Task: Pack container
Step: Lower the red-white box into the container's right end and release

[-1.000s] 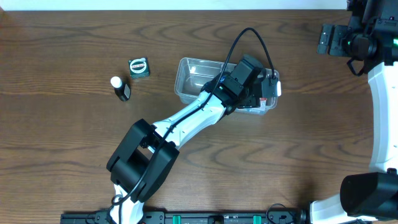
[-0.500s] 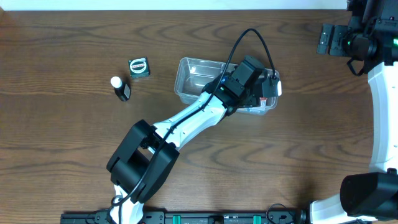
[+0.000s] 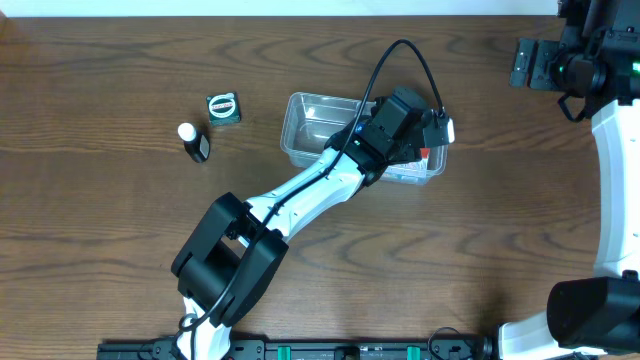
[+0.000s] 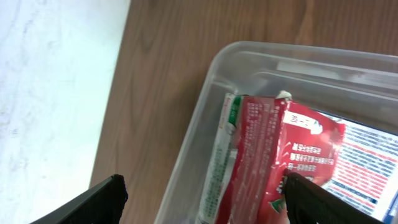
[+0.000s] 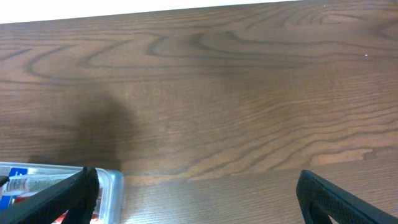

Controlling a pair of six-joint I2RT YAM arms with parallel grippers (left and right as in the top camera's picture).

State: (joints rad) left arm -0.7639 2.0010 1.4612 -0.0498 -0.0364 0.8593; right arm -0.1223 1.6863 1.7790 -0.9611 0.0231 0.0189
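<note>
Left of one container [image 3: 310,125], one bottle [image 3: 195,143]

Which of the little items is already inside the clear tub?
The red packet, lying at the right end of the tub. The white-capped bottle and the small dark box both sit outside it, on the table to its left.

The worktop [image 3: 110,230] was dark wood with a visible grain and a dull sheen. The container [image 3: 303,128] was clear, smooth, slightly glossy plastic. Inside it, a red packet [image 4: 273,155] looked like shiny printed film, creased.
</note>
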